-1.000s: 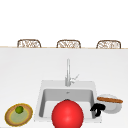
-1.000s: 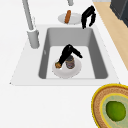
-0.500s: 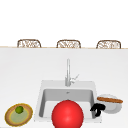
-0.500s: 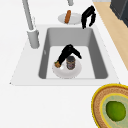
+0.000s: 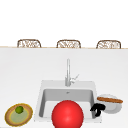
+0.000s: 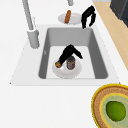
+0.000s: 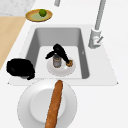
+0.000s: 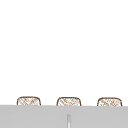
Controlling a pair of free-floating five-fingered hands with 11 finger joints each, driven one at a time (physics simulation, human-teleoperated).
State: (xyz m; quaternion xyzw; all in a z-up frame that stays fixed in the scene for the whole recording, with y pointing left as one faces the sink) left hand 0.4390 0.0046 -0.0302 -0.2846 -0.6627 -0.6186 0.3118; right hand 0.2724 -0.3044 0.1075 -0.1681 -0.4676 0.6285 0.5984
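Left hand (image 6: pixel 68 53) reaches down into the sink (image 6: pixel 98 60), fingers curled around a jar (image 6: pixel 71 63) that stands upright on a white plate (image 6: pixel 76 72) on the sink floor, beside a small brown item (image 6: pixel 58 64). Right hand (image 5: pixel 98 109) hangs over the sink's right rim, fingers relaxed and holding nothing, next to a plate with a baguette (image 5: pixel 110 100). A lime (image 5: pixel 19 109) lies on a dish (image 5: pixel 10 117) on the counter (image 5: pixel 22 75) left of the sink.

Small jar and brown morsel on a white plate in the sink

The dark jar (image 6: pixel 71 62) stands upright mid-plate (image 6: pixel 75 72); the small brown morsel (image 6: pixel 58 64) lies just beside it near the rim, on the faucet side of the basin floor.
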